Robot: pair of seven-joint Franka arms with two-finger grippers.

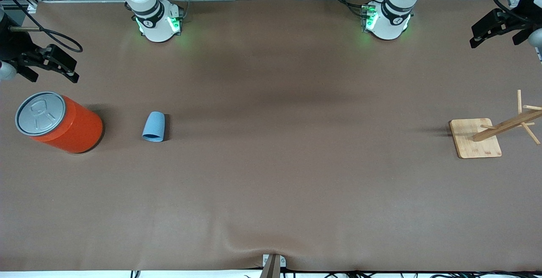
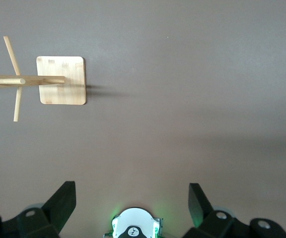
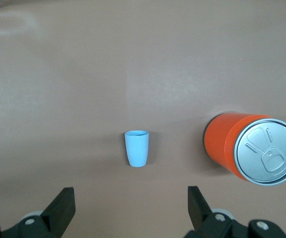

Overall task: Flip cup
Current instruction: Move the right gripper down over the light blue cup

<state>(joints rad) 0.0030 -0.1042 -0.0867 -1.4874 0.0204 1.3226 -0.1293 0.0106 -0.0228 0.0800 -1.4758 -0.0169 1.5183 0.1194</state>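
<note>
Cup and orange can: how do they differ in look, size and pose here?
The cup is light blue and plain; the orange can has a grey pull-tab lid. The cup is far smaller than the can. The cup tapers, while the can is a straight cylinder. The cup lies on its side; the can stands lid up. Both rest untouched on the table's right-arm end.

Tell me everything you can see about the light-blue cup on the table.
The cup is a small light-blue tumbler without a handle, plain and plastic-looking, tapered to one narrower end. It lies on its side on the brown table, its open wider rim facing sideways. It lies beside the larger orange can, apart from it, toward the right arm's end. Nothing but the table touches it; neither gripper is at it.
</note>
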